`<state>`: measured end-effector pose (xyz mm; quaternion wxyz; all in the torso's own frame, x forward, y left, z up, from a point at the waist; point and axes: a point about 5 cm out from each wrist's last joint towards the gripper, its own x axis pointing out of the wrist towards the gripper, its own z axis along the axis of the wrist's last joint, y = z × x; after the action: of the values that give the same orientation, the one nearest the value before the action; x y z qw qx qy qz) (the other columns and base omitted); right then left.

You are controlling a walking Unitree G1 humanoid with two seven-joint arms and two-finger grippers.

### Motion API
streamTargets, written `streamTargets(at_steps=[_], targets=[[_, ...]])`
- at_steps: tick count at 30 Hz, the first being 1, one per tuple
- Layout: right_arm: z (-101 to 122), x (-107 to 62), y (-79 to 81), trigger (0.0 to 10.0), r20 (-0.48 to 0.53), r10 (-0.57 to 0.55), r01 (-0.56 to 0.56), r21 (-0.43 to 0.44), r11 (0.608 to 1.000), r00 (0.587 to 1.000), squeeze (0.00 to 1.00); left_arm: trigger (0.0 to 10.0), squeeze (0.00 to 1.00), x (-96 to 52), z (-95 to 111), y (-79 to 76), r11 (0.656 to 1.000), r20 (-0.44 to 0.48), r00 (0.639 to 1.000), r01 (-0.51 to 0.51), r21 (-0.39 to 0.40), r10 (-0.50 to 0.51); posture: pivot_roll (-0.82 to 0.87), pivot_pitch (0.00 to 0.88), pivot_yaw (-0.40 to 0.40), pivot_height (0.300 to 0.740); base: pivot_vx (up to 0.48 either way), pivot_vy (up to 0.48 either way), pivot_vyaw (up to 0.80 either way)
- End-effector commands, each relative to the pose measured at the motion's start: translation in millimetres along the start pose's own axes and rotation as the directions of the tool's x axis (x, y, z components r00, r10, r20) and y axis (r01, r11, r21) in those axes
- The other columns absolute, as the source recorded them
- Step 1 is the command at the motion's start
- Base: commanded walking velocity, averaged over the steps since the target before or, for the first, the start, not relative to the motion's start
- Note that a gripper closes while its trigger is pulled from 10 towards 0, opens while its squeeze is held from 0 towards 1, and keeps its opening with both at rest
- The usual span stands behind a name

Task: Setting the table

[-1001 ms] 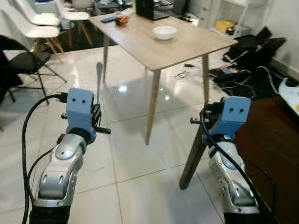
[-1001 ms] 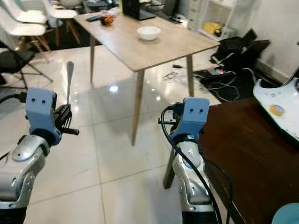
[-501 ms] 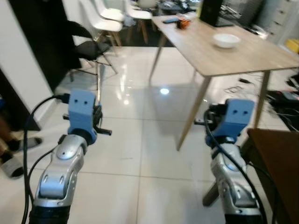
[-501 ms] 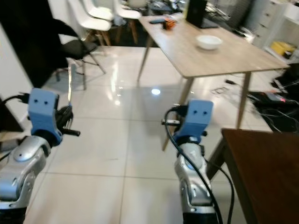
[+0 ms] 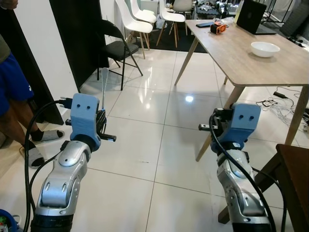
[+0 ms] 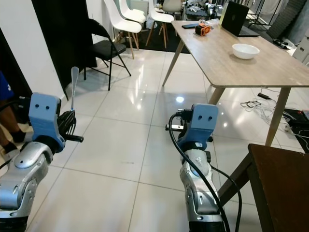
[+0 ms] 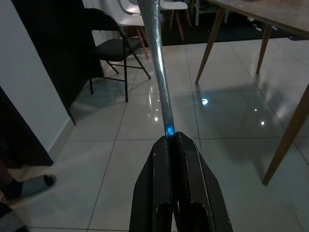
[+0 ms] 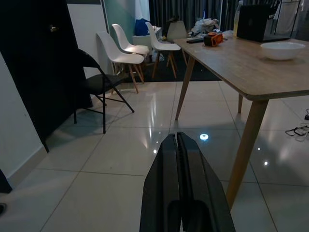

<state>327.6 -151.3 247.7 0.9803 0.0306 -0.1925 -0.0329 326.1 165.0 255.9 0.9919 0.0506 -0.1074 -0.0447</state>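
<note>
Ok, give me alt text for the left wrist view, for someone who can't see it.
The left gripper is shut on the handle of a metal fork that points away over glossy white floor tiles. Beyond stand a black folding chair and wooden table legs.

Top end of the utensil [image 7: 159,72] cut off by the wrist view's edge.

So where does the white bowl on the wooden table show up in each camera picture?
Left eye view: white bowl, upper right on the wooden table.
Right eye view: upper right.
Left wrist view: not in it.
Right wrist view: upper right edge.
Shared landmark: black folding chair.
</note>
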Motion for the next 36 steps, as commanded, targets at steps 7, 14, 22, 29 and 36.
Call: streamTargets(at_steps=[7,14,22,29,36], targets=[[-1.9,-1.7,-0.1,10.0,-0.008,-0.002,0.002,0.015,1.0,1.0,0.0,10.0,0.0,-1.0,-0.6,2.5,1.0,0.004,1.0,-0.007,0.014,0.007,0.0,0.132,0.04,0.74,0.409,0.0,0.0],[-2.2,-1.8,0.1,10.0,-0.011,0.0,0.0,0.012,1.0,1.0,0.0,10.0,0.0,-1.1,-0.8,3.4,1.0,0.001,1.0,-0.014,0.015,0.014,0.0,0.138,0.038,0.74,0.441,0.0,0.0],[-3.0,-1.7,0.3,10.0,-0.016,0.001,-0.001,0.01,1.0,1.0,0.0,10.0,0.0,-1.1,-1.2,3.4,1.0,-0.001,1.0,-0.015,0.015,0.015,0.0,0.142,0.038,0.74,0.439,0.0,0.0],[-3.9,-1.5,0.4,10.0,-0.019,0.002,-0.001,0.009,1.0,1.0,0.0,10.0,0.0,-1.2,-1.2,4.1,1.0,-0.002,1.0,-0.016,0.017,0.016,0.0,0.141,0.037,0.74,0.439,0.0,0.0],[-4.4,-1.2,0.7,10.0,-0.02,-0.001,0.001,0.012,1.0,1.0,0.0,10.0,0.0,-0.9,-0.8,4.6,1.0,0.0,1.0,-0.017,0.017,0.017,0.01,0.139,0.039,0.74,0.437,0.0,0.0]])
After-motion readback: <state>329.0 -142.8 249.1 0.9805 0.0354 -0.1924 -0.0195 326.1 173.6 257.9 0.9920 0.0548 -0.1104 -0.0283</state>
